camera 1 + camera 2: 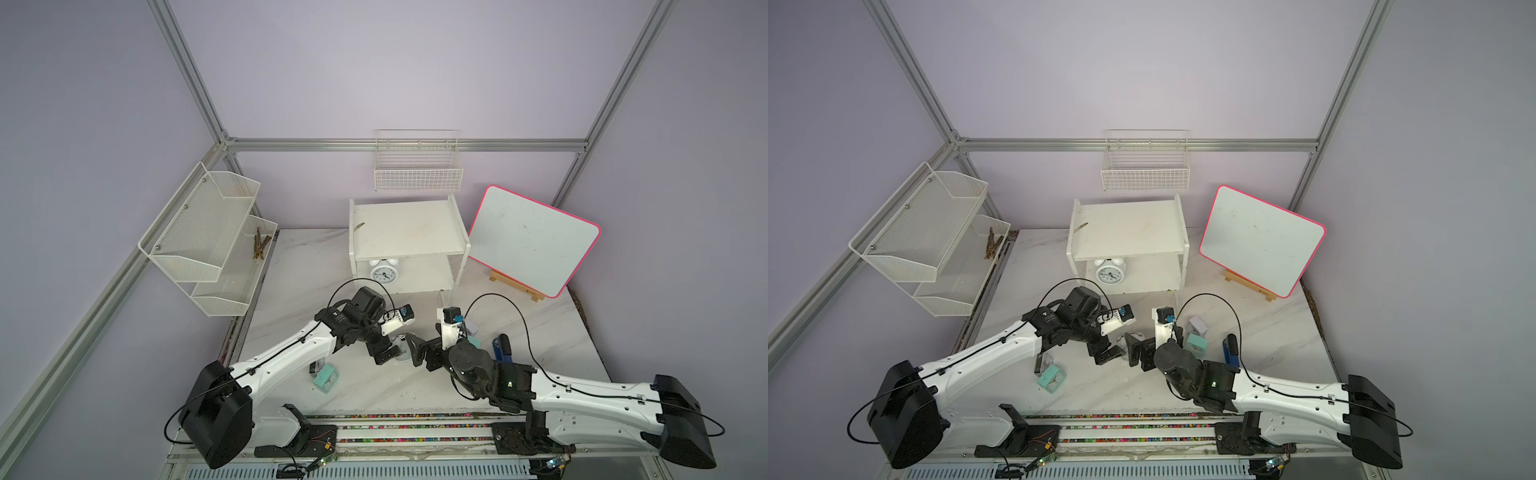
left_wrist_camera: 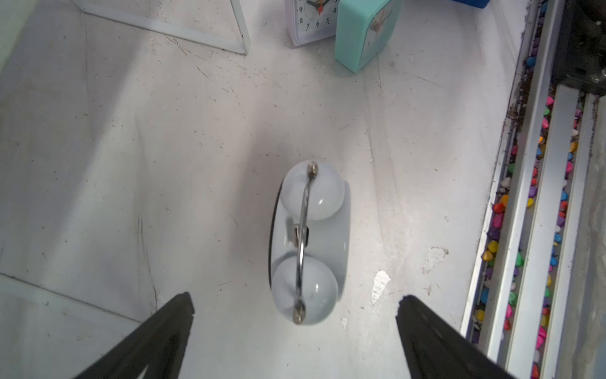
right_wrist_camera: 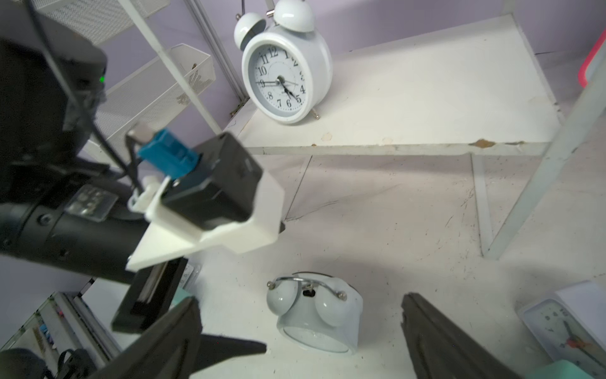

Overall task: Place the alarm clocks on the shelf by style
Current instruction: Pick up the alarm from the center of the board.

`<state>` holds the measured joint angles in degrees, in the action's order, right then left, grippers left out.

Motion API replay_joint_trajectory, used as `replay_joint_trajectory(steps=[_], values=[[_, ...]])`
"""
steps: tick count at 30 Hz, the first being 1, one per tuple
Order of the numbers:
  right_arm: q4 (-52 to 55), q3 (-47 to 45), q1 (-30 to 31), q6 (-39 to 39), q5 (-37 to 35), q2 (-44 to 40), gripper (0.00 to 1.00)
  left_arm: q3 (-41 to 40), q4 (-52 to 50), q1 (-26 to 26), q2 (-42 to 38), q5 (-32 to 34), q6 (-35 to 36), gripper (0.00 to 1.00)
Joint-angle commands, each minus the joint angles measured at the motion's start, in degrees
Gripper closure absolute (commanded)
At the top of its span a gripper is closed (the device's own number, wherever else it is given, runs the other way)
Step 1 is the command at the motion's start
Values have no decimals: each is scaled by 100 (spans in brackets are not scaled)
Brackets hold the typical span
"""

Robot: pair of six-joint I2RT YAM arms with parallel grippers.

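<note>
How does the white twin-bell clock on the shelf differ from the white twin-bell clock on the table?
The shelf clock stands on the lower board of the shelf; the table clock stands on the table before it. The table clock is close to the open left gripper and right gripper; the shelf clock is far from both. Both are round, white, upright, with two bells.

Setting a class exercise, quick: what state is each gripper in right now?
Left gripper: open, holding nothing, near the round white clock on the table.
Right gripper: open, holding nothing.
</note>
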<state>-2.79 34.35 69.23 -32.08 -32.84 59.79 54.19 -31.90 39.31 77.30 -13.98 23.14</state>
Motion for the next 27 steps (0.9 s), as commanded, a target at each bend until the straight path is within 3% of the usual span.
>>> replay_joint_trajectory(steps=[1, 12, 27], values=[[152, -132, 150, -119, 48, -116, 1, 308, 426, 89, 204, 217, -46, 0], [380, -616, 277, -486, -530, -646, 1, 303, 353, 229, 889, 157, -90, 11], [614, -1323, 275, -985, -989, -1420, 1, 276, 281, 279, 1137, 70, -108, 28]])
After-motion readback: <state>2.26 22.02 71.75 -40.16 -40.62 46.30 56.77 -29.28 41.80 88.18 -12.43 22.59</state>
